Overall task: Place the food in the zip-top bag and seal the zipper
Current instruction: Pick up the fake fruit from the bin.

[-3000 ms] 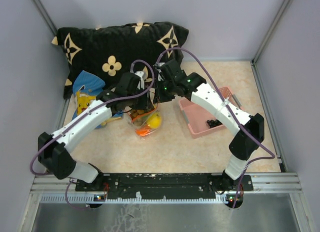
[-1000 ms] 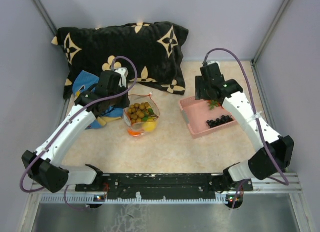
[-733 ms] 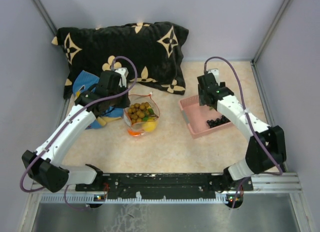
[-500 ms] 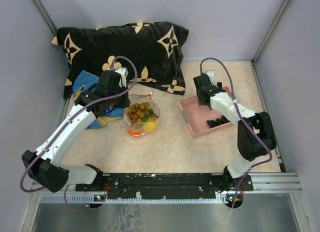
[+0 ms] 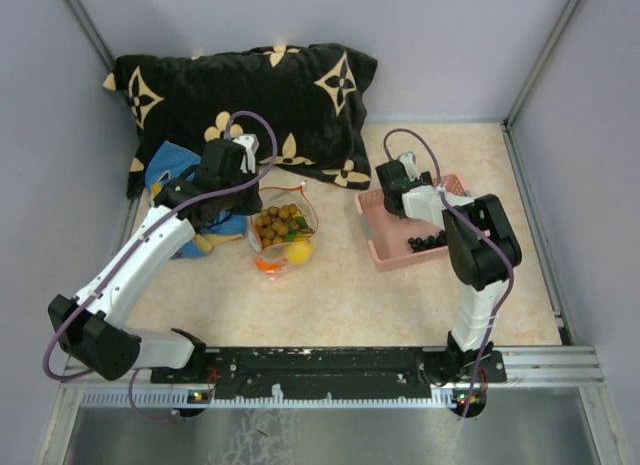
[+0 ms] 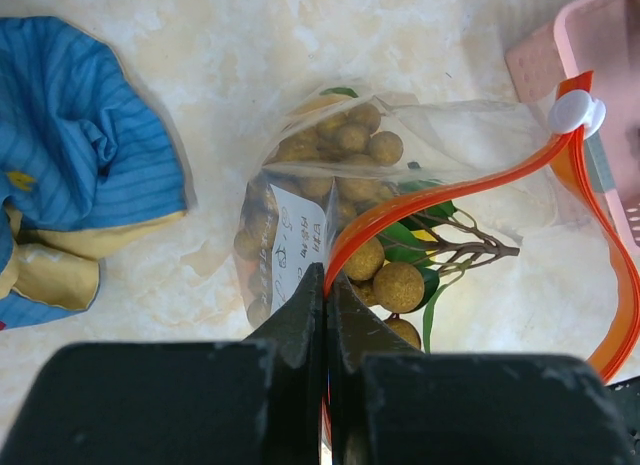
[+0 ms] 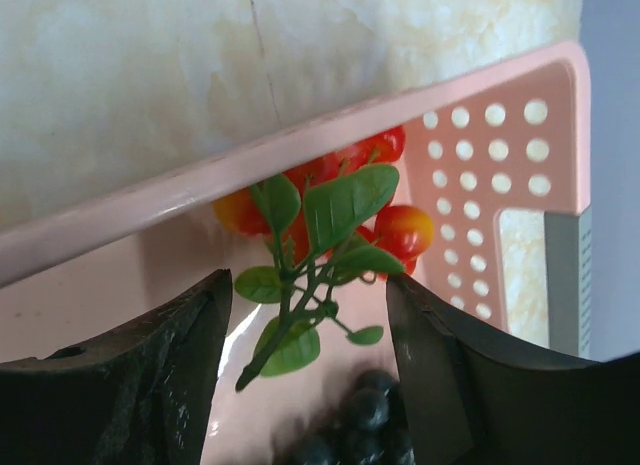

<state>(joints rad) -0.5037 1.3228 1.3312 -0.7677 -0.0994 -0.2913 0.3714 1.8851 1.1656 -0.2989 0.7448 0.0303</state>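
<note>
Left claw pinches the zipper to hold the zip-top bag open. Right claw, wide, straddles the pink basket's red-fruit sprig, apparently to grab it.

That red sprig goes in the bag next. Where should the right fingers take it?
By the green stem, at a slant from above: it seems to lie free on the basket floor, between the open fingers of the right gripper, while the red fruit crowd the wall.
</note>
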